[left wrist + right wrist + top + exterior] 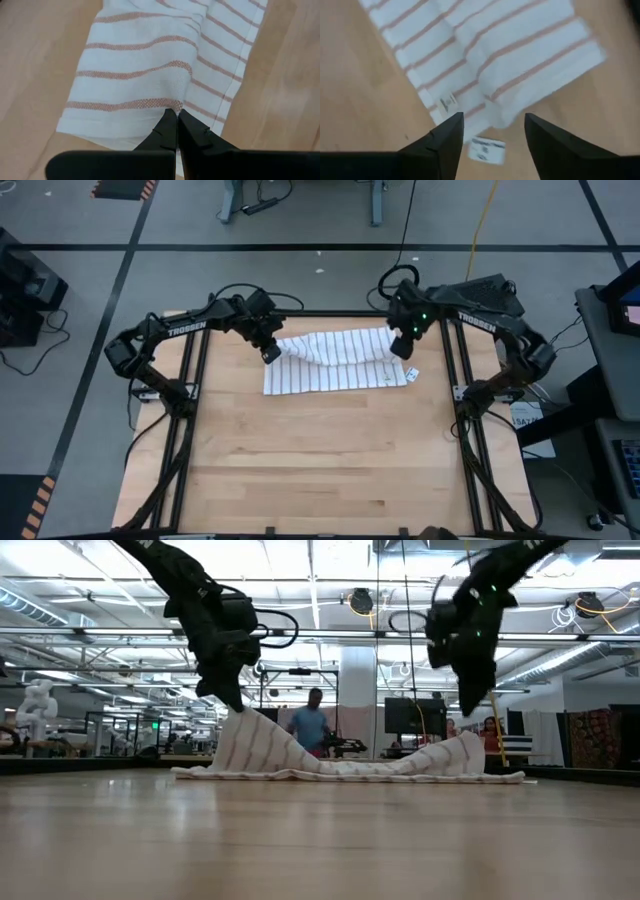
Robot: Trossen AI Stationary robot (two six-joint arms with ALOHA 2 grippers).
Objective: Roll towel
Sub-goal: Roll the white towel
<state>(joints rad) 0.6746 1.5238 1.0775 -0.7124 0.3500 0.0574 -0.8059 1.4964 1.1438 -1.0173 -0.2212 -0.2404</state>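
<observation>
The white towel with narrow dark stripes [330, 365] lies on the far part of the wooden table, its far strip bunched up in a raised fold. My left gripper [270, 352] is shut on the towel's far left part, which rises to a peak [236, 720]. My right gripper [405, 348] is open above the towel's right end [462, 748], which stands in a lower hump, and touches nothing. In the right wrist view its fingers stand apart [492, 132] over the towel's edge and a small white tag [487, 148]. My left gripper pinches a raised fold of the towel near its far left corner [176, 102] between its two fingertips. The fingers come from above, slanting down. The pinched part is lifted into a peak, and the cloth runs down from it to the rest of the towel, which lies on the table.
Black frame rails [195, 380] run along the table's left and right sides [452, 380]. Bare wood [320, 460] spreads from the towel to the near edge. People stand in the room beyond the table [310, 725].
</observation>
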